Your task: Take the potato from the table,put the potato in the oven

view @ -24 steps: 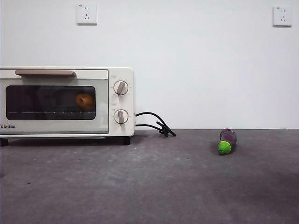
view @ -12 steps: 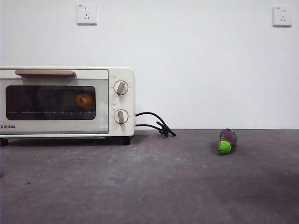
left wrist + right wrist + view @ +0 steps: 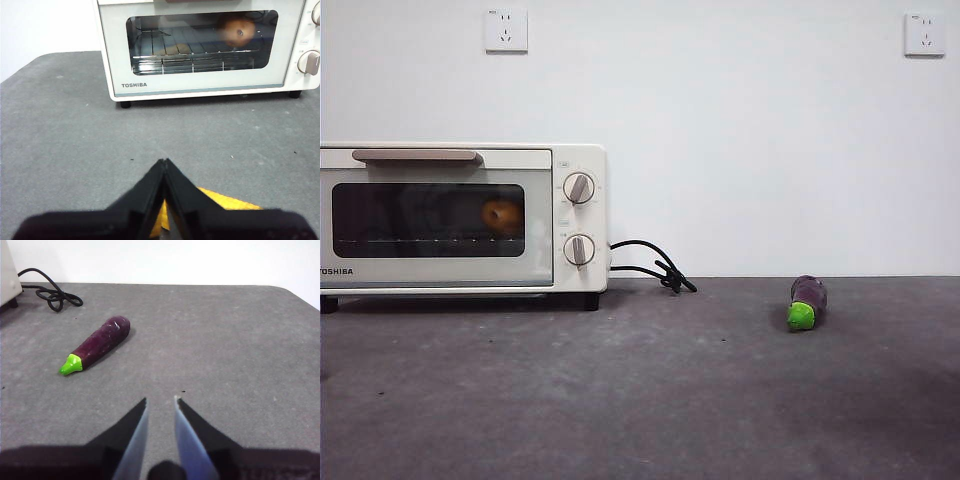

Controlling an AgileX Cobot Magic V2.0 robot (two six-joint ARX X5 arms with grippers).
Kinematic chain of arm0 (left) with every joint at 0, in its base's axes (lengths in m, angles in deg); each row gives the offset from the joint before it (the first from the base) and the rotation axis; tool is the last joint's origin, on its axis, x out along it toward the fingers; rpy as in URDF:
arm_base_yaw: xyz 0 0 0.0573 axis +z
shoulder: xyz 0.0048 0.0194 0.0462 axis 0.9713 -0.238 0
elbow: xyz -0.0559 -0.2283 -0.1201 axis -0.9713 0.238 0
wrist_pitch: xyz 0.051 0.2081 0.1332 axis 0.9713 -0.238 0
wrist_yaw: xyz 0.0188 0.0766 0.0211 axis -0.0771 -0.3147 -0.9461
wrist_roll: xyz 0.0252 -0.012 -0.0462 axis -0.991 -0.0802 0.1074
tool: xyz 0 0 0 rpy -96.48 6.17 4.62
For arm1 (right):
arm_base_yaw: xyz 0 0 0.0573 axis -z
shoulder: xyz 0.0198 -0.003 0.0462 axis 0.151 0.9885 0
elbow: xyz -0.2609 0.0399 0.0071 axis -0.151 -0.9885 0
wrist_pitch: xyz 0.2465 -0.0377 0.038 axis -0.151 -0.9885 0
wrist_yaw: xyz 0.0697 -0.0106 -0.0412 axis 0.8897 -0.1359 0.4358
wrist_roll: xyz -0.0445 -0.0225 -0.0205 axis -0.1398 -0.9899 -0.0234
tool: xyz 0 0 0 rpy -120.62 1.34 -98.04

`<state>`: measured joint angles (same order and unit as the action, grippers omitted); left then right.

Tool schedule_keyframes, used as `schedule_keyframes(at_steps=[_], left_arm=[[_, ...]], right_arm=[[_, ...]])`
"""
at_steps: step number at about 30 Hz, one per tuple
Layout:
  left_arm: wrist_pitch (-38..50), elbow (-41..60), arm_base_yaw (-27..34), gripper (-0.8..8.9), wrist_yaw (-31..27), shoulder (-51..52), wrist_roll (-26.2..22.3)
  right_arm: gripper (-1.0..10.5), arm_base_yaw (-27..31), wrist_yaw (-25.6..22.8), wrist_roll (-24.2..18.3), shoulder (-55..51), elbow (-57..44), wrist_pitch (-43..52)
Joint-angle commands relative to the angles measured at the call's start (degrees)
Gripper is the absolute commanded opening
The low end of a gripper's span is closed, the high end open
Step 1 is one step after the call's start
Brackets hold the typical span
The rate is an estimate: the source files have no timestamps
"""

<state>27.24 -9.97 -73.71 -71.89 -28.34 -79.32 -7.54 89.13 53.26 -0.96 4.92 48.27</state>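
Observation:
The orange-tan potato (image 3: 502,216) lies inside the cream-white Toshiba oven (image 3: 560,280), seen through the dark glass of its shut door; the left wrist view shows the potato (image 3: 238,31) on the wire rack at the knob side. The oven (image 3: 200,86) stands at the back left of the grey table (image 3: 650,400). My left gripper (image 3: 164,162) is shut and empty, low over the table well in front of the oven door. My right gripper (image 3: 160,400) is open a little with nothing in it, over the right part of the table (image 3: 240,355).
A small purple eggplant (image 3: 807,301) with a green cap lies on the table at the right, and the right wrist view shows the eggplant (image 3: 96,344) ahead of that gripper. The oven's black cord (image 3: 655,265) coils behind the oven's right side. Two wall sockets sit high on the white wall.

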Motion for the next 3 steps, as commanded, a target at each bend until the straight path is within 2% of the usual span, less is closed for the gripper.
schedule_keyframes(at_steps=[1, 3], left_arm=[[0.42, 0.57, 0.17, -0.04, 0.17, 0.02, 0.59], [0.42, 0.57, 0.17, -0.04, 0.2, 0.02, 0.59]], right_arm=[[0.9, 0.09, -0.04, 0.66, -0.09, -0.57, 0.22], [0.9, 0.09, -0.07, 0.63, -0.09, -0.57, 0.22]])
